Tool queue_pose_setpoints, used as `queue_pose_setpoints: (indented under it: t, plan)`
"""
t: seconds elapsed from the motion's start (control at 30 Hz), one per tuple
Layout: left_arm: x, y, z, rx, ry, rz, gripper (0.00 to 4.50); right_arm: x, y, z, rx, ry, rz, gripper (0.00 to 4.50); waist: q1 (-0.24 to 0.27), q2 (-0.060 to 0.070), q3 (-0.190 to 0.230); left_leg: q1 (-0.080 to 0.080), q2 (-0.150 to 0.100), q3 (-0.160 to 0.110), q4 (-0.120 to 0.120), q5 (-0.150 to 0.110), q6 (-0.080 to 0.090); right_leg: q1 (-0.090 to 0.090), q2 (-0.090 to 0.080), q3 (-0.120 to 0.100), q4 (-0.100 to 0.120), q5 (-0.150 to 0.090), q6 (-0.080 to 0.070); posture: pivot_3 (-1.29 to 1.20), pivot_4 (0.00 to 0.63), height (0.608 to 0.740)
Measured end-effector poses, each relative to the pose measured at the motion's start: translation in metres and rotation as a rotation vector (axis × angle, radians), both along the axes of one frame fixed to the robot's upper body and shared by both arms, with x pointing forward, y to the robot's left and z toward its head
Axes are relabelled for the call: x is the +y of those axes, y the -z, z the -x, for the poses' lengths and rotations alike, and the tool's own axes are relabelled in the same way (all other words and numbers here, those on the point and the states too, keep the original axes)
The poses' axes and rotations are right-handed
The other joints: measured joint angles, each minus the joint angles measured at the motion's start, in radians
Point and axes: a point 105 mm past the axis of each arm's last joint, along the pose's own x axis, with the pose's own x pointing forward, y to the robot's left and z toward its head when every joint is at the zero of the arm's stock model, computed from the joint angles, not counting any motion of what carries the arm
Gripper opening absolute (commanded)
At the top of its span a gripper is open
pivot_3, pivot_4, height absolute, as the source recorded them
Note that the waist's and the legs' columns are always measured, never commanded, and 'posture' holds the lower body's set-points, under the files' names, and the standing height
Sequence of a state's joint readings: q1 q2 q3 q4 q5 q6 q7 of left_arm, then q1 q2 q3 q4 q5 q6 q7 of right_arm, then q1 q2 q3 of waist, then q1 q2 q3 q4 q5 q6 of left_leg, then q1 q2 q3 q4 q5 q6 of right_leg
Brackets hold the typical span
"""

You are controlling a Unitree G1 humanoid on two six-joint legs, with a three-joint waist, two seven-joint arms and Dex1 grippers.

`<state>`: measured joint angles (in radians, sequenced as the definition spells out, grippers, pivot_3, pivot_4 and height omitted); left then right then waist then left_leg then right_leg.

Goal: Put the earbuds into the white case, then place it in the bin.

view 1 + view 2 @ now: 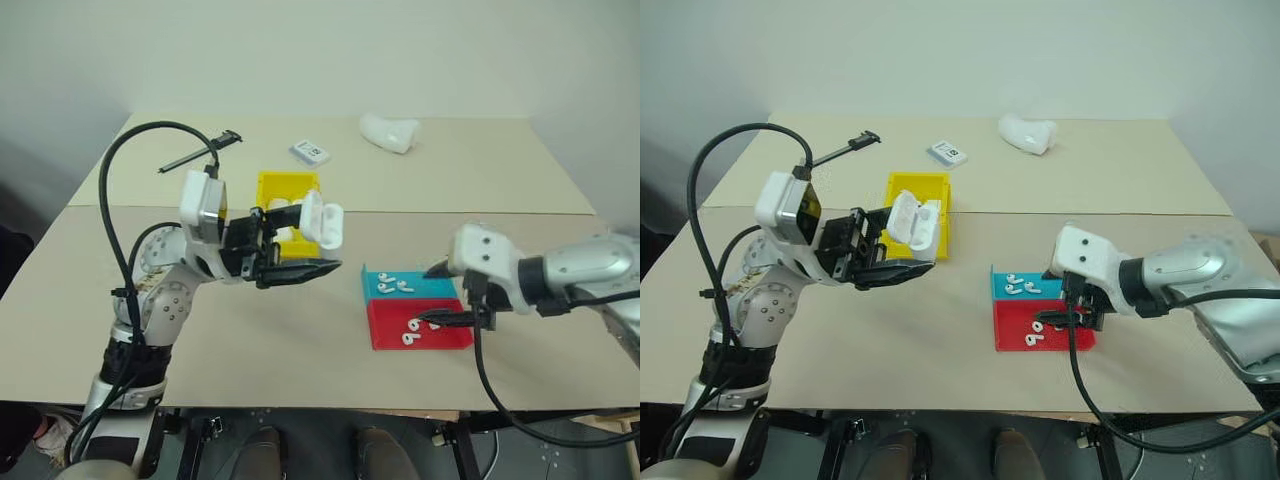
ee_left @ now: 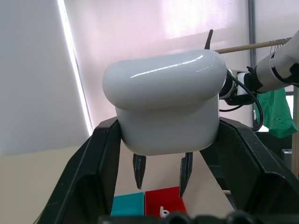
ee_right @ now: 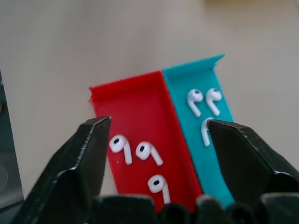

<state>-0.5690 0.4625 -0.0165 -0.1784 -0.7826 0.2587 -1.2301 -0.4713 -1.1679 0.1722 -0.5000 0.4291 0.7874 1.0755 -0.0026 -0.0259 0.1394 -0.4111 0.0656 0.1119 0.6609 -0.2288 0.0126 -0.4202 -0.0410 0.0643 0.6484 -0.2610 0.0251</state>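
Jaws, left gripper (image 1: 300,262): clenched on the white case (image 1: 318,222), which is held aloft with its lid flipped up, in front of the bin (image 1: 285,190).
Jaws, right gripper (image 3: 156,163): spread apart, grasping nothing, poised above the tray (image 1: 445,332).

Item 1, earbuds (image 3: 136,151): six counted. Three lie in the red half of the tray, three in the blue half (image 3: 210,135). In the head view the tray sits at 4 o'clock from the held case, well apart from it.

Item 2, bin: yellow, open-topped, on the table at 11 o'clock from the tray. Something white lies inside it.

Item 3, stray objects: a small card (image 1: 309,152) and a white lump (image 1: 389,132) at 12 o'clock on the table (image 1: 300,330), a caliper-like tool (image 1: 225,140) at 10 o'clock.

Risks, judged:
- Earbuds are tiny, glossy and closely grouped; wide jaws descending may pinch two, or flick one out over the tray's low wall.
- A bud gripped by its stem may pivot and miss the case's socket.
- The case is clamped only by its lower body; pressing a bud in may tilt or slip it.
- The lid may fall shut before loading.
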Motion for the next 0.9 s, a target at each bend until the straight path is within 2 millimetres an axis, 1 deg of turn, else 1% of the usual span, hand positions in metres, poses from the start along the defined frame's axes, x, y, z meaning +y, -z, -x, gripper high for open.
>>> queue_pose_setpoints:
  t: [0.1, 0.17, 0.27, 0.33, 0.53, 0.77, 0.9]
  plan:
    - [-0.009, 0.001, 0.000, 0.011, 0.009, 0.032, 2.78, 0.000, 0.010, -0.001, 0.007, -0.053, 0.084, 2.88, -0.002, 0.000, 0.000, 0.000, 0.000, -0.001, 0.000, 0.000, 0.000, 0.000, 0.000, 0.000, 0.000, 0.000, 0.000, 0.00, 0.150, 0.740]
    - [-0.013, 0.003, 0.001, 0.027, -0.002, 0.040, 2.78, -0.004, 0.020, -0.003, 0.025, -0.058, 0.130, 2.88, -0.003, 0.000, 0.000, 0.000, 0.000, -0.002, 0.000, 0.000, 0.000, -0.001, 0.000, 0.000, 0.000, 0.000, 0.000, 0.00, 0.150, 0.740]
    - [-0.016, 0.011, 0.006, 0.052, -0.019, 0.041, 2.78, -0.008, 0.030, -0.006, 0.050, -0.076, 0.171, 2.88, -0.009, 0.000, 0.000, 0.000, 0.000, -0.002, 0.000, -0.001, 0.001, -0.001, 0.000, 0.001, 0.000, 0.000, 0.000, 0.00, 0.150, 0.740]
    - [-0.018, 0.012, 0.008, 0.066, -0.025, 0.043, 2.78, -0.011, 0.036, -0.007, 0.045, -0.108, 0.219, 2.88, -0.010, 0.000, 0.000, 0.000, 0.000, -0.002, 0.000, -0.001, 0.001, -0.001, 0.000, 0.001, 0.001, 0.000, 0.000, 0.00, 0.150, 0.740]
    - [-0.022, 0.010, 0.016, 0.067, -0.041, 0.058, 2.78, -0.019, 0.043, -0.018, 0.037, -0.134, 0.280, 2.88, -0.010, 0.000, 0.000, 0.001, 0.000, -0.001, 0.000, -0.001, 0.001, 0.000, 0.000, 0.001, 0.001, 0.000, 0.000, 0.00, 0.150, 0.740]
    - [-0.023, 0.008, 0.016, 0.069, -0.065, 0.075, 2.78, -0.024, 0.062, -0.028, 0.058, -0.141, 0.335, 2.88, -0.009, 0.000, 0.000, 0.001, 0.000, -0.001, 0.000, -0.001, 0.001, 0.000, 0.000, 0.001, 0.001, 0.000, 0.000, 0.00, 0.150, 0.740]
    - [-0.024, 0.007, 0.016, 0.070, -0.072, 0.078, 2.78, -0.026, 0.064, -0.032, 0.059, -0.141, 0.356, 2.88, -0.009, 0.000, 0.000, 0.002, 0.000, -0.001, 0.000, -0.001, 0.001, 0.000, 0.000, 0.001, 0.001, 0.000, 0.000, 0.00, 0.150, 0.740]
